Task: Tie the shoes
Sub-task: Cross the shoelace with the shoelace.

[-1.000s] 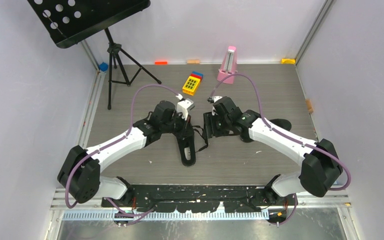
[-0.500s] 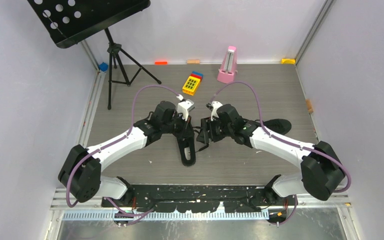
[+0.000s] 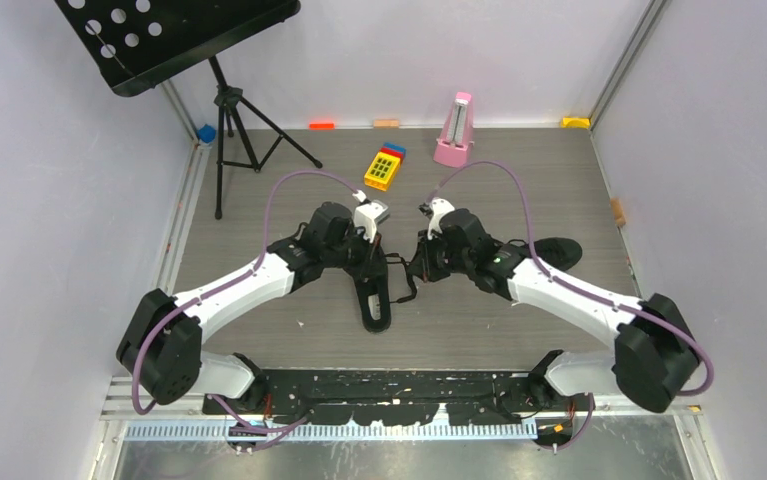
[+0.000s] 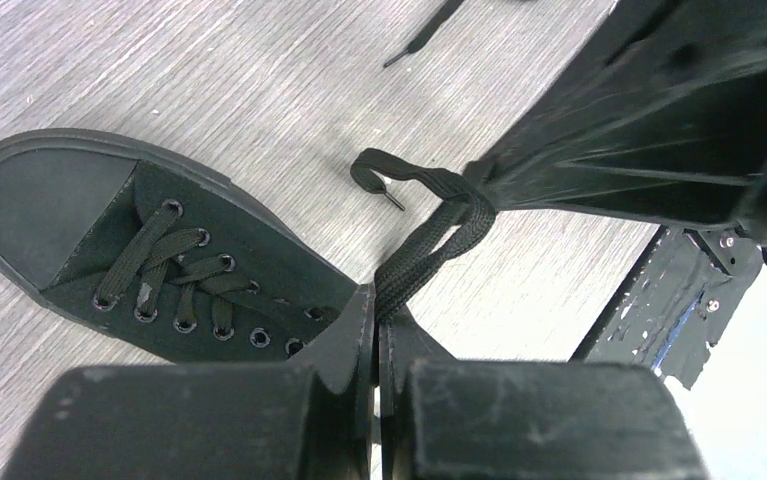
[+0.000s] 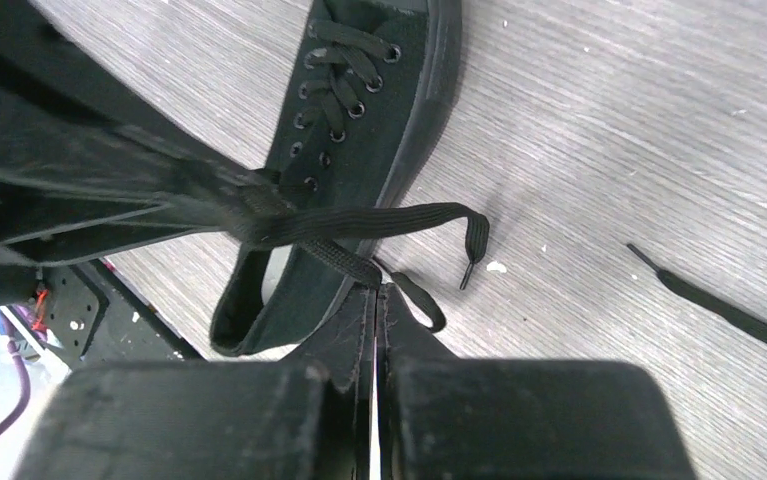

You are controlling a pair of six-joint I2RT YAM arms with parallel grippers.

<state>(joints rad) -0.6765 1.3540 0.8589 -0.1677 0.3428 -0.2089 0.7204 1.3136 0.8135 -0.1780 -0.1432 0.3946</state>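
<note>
1. Shoe (image 3: 377, 305) sits on the counter (image 3: 459, 340) between both arms — its partner (image 3: 557, 248) lies off right.
2. Left end effector (image 4: 376, 300) pinches a lace (image 4: 429, 245).
3. Right end effector (image 5: 374, 290) — pressed together on lace too.

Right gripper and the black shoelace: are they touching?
Touching. The right wrist view shows the right gripper shut, its tips pinching a strand of the shoelace.

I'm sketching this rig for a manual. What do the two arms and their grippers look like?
The left arm and right arm match: white shells on the long links, chunky black housings at the joints. A purple cable loops along each to the wrist. The left gripper and right gripper have flat, tapering black fingers, scuffed grey at the edges.
</note>
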